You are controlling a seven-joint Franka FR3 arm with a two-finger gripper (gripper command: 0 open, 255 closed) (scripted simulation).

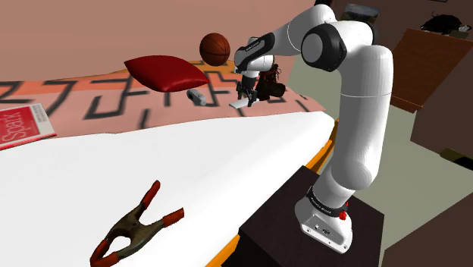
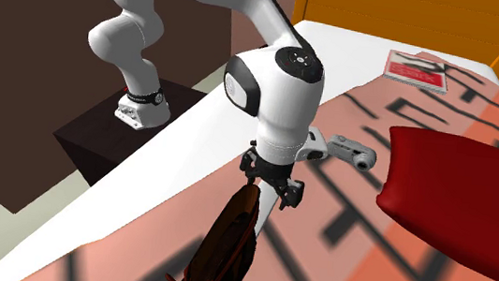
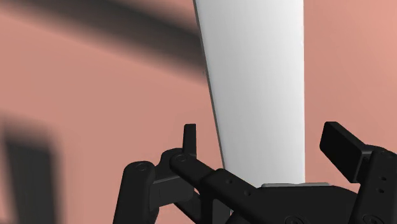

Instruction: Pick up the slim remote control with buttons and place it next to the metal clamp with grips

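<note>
White and plain, the remote [image 3: 254,76] lies between the gripper's [image 3: 265,133] parted fingers, neither touching it, with the wider gap on the left. An uneven close could swivel it on the pink bedcover [image 3: 95,76] or pinch only its edge. The clamp [image 1: 135,227] lies well away from the gripper, so a weak hold may slip during the carry.

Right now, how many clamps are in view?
1. The clamp lies on the white sheet at the shoulder view's lower left, apart from the pincer. The red cushion could hide another.
</note>
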